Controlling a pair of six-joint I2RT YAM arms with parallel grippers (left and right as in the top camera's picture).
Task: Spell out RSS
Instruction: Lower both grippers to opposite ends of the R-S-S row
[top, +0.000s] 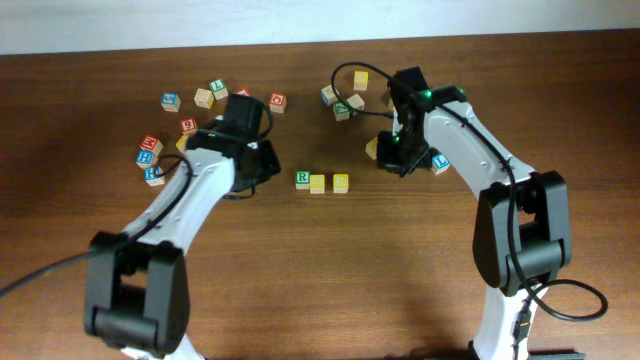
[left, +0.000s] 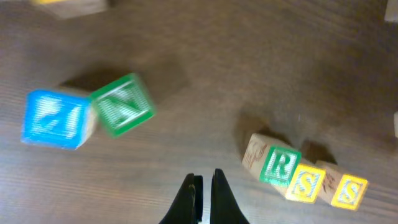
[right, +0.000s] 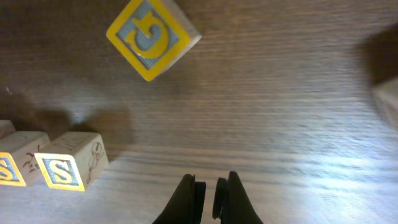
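Three cubes stand in a row at the table's middle: the green R cube (top: 302, 178), a yellow S cube (top: 317, 184) and a second yellow S cube (top: 341, 182). In the left wrist view the R (left: 280, 165) and both S cubes (left: 305, 183) (left: 349, 191) lie to the lower right. My left gripper (left: 203, 180) (top: 266, 164) is shut, holds nothing, and sits left of the row. Right of the row, my right gripper (right: 211, 182) (top: 390, 152) is shut and empty. The end S cube (right: 62, 169) shows at its left.
Loose letter cubes lie scattered at the back left (top: 190, 100) and back centre (top: 345, 100). A blue cube (left: 53, 118) and a green N cube (left: 122, 104) sit ahead of the left gripper. A yellow-edged G cube (right: 149, 38) lies ahead of the right gripper.
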